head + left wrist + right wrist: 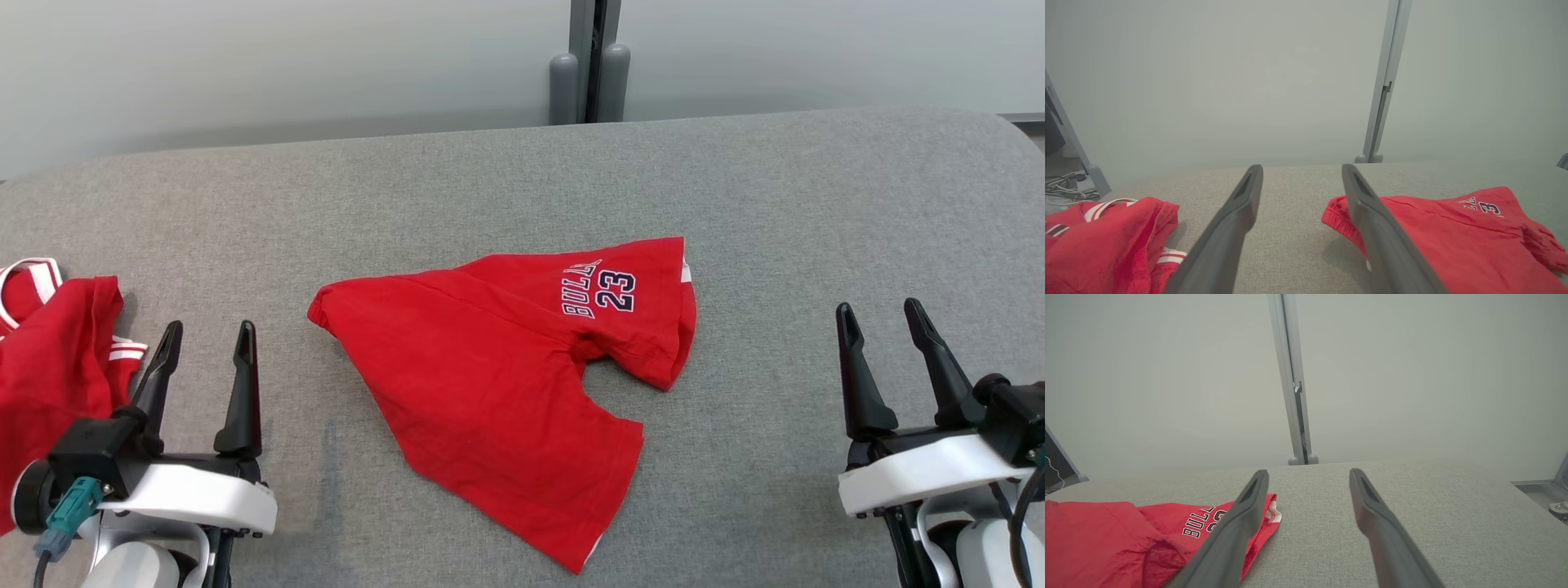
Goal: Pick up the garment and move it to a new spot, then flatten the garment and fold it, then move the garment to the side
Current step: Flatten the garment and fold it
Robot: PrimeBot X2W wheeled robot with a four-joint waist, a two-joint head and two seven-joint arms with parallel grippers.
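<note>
The red garment (490, 384) lies rumpled mid-table (its printed number facing up) on the grey table (816, 204). The left gripper (209, 328) and right gripper (878, 308) flank it near me, fingers spread wide, holding nothing. Another red cloth (49, 359) sits at the left edge.

Soft, even, bright light; faint shadow under garment (490, 384); wrist views hazy.
</note>
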